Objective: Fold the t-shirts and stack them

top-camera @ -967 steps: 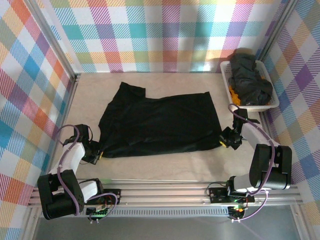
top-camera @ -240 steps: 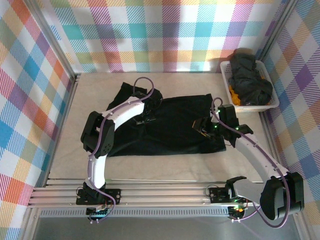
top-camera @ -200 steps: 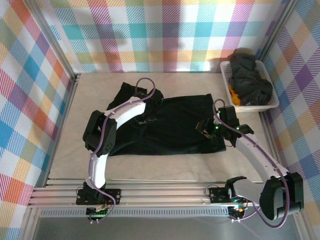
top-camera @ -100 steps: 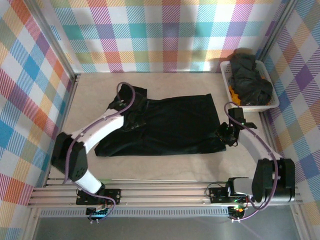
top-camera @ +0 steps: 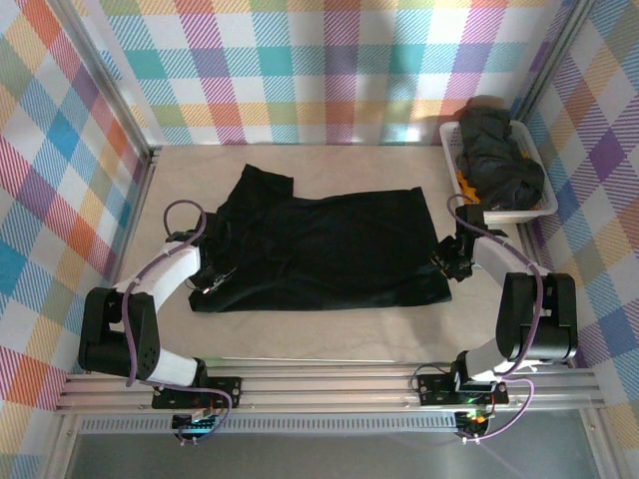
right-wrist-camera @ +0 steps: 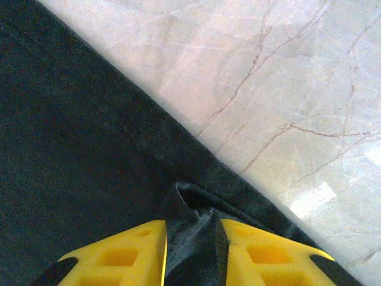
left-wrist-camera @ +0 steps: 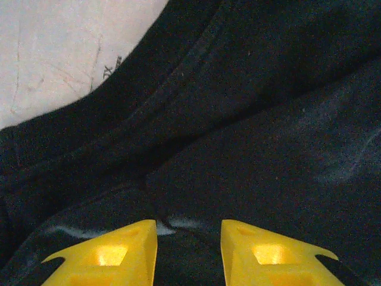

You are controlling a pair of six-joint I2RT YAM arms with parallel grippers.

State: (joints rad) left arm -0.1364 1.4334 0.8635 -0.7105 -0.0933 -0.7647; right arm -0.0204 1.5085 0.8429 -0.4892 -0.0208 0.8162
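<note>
One black t-shirt [top-camera: 329, 244] lies spread flat on the table, a sleeve pointing to the far left. My left gripper [top-camera: 213, 280] sits low on its left edge. In the left wrist view its yellow fingers [left-wrist-camera: 113, 253] stand narrowly apart with a hump of black cloth [left-wrist-camera: 238, 119] rising between them. My right gripper [top-camera: 445, 261] is at the shirt's right edge. There, in the right wrist view, a raised fold of dark cloth [right-wrist-camera: 193, 217] lies loose between the parted yellow fingertips [right-wrist-camera: 119, 256]. More black t-shirts [top-camera: 499, 150] are heaped in the basket.
The white plastic basket [top-camera: 451, 140] stands at the far right corner, with a small orange item [top-camera: 462, 180] at its near left side. Plaid walls close in the table on three sides. Bare tabletop [top-camera: 300, 334] runs in front of the shirt.
Both arms have swung outward from over the shirt, the left one to its left edge and the right one to its right edge. The shirt's left side has shifted slightly.
</note>
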